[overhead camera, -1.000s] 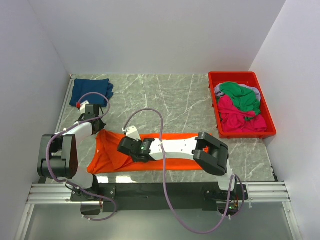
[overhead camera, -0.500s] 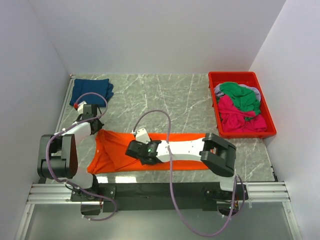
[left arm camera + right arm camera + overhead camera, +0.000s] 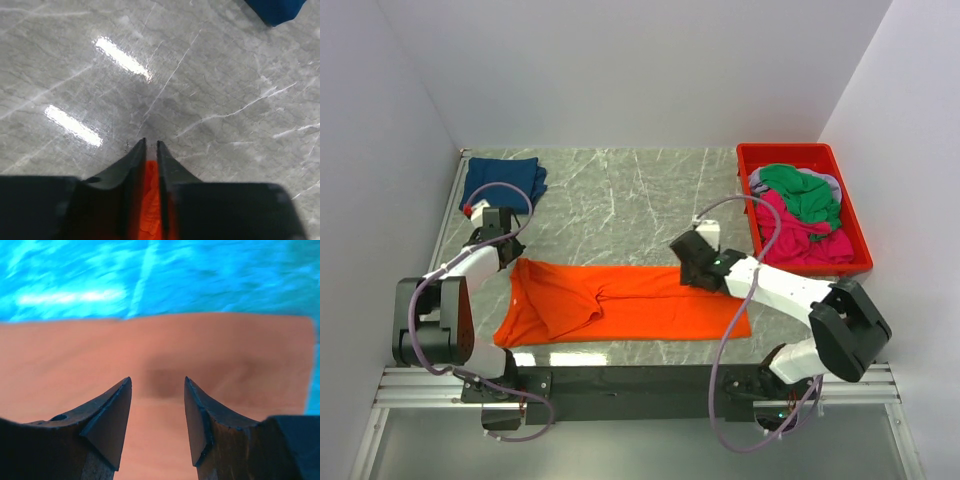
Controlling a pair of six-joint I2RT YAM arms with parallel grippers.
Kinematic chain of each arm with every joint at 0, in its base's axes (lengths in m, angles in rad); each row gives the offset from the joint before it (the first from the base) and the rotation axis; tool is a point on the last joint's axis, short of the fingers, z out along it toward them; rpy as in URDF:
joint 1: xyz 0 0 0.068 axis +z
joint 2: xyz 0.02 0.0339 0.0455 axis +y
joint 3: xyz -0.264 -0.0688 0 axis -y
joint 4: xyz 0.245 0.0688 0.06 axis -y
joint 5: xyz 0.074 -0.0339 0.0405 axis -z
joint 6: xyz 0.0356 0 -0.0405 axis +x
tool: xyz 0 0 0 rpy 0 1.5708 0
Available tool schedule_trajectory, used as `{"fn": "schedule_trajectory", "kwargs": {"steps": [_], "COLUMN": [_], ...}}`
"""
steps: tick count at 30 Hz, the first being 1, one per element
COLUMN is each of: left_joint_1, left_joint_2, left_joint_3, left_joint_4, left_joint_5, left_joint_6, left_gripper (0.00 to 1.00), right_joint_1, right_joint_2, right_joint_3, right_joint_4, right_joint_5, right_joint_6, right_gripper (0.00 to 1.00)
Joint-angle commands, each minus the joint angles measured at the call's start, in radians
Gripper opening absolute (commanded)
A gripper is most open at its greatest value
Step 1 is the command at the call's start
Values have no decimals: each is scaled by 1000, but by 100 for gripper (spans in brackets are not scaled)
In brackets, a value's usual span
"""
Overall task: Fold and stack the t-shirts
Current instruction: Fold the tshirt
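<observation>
Left gripper (image 3: pixel 151 144) has its jaws narrow with a sliver of the orange t-shirt (image 3: pixel 650 300) visible between them, having just let go of that corner, while the right gripper (image 3: pixel 157 382) hovers wide and empty just above the flattened cloth beneath it, probably picking a fold point.

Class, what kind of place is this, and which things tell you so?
Likely a robot test bench: two robot arms bolted to a table, plain white walls, a red bin of shirts.
</observation>
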Motion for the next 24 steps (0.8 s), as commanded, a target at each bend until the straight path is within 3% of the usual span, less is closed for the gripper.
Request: {"fn": "schedule_trajectory", "kwargs": {"steps": [1, 3, 8, 24], "left_joint_1": [10, 8, 10, 8], "left_joint_2": [-45, -62, -77, -67], "left_joint_3": [6, -1, -15, -26], "left_joint_4": [18, 21, 32, 54], "left_joint_5": [-7, -8, 15, 108], "left_joint_6": [-3, -6, -6, 5], "left_gripper": [25, 36, 46, 51], "right_joint_1": [-116, -156, -238, -433], "right_joint_2": [-35, -29, -9, 81], "right_joint_3": [-49, -61, -63, -5], "right_joint_4": [85, 107, 131, 30], "right_joint_5": [-33, -51, -100, -197], "right_joint_6": [-55, -74, -86, -65], "right_gripper": [54, 54, 55, 61]}}
